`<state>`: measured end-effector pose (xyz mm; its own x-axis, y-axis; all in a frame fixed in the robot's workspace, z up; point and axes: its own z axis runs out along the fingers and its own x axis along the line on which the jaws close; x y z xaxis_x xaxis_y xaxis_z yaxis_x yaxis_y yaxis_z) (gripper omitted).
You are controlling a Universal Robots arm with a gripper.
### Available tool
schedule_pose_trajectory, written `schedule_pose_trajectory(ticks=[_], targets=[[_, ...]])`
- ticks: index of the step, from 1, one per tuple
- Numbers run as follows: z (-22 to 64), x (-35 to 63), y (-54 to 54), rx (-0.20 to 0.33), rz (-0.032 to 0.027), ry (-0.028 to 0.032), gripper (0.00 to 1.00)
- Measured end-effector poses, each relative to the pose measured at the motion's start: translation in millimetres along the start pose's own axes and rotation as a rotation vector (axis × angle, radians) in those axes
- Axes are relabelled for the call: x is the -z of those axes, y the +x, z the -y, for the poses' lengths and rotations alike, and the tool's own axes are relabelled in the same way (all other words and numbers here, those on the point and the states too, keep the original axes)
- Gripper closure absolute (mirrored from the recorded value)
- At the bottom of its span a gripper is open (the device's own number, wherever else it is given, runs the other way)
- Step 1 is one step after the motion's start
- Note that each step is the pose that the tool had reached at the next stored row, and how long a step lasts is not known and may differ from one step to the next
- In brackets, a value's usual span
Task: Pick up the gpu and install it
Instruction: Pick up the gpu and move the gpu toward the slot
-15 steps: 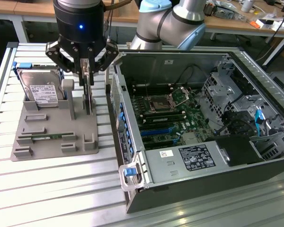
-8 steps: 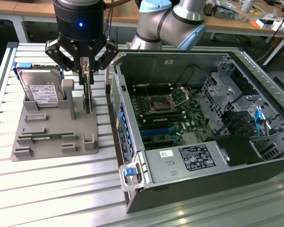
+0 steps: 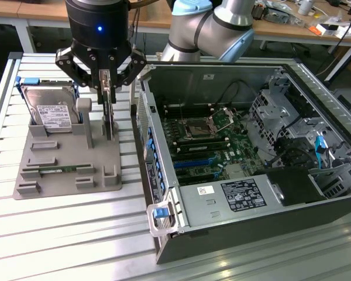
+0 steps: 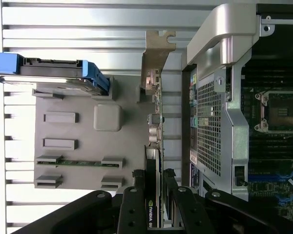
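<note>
The gpu [image 3: 109, 122] is a thin black card standing on edge in the grey holder [image 3: 58, 158]. In the wrist view the gpu [image 4: 154, 126] shows edge-on, with its silver-beige bracket [image 4: 156, 53] at the far end. My gripper [image 3: 107, 96] hangs straight above the holder, its fingers pressed to both faces of the card. In the wrist view my gripper [image 4: 154, 178] straddles the card's near end, one black finger [image 4: 138, 183] on each side. The card's lower edge still sits in the holder.
A silver hard drive [image 3: 50, 111] with blue rails and a green memory stick [image 3: 52, 170] also sit in the holder. The open computer case [image 3: 164, 187] lies to the exterior view's right, its motherboard [image 3: 213, 143] exposed. All rests on a slatted aluminium table [image 3: 64, 234].
</note>
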<state>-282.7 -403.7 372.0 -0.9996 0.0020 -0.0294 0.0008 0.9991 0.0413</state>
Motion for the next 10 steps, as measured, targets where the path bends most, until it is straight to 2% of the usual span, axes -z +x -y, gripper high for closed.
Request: schedule_pose_trajectory(ticks=[10], targets=[[-0.1, 3.3, -0.1, 0.0, 0.0, 0.0, 0.73]])
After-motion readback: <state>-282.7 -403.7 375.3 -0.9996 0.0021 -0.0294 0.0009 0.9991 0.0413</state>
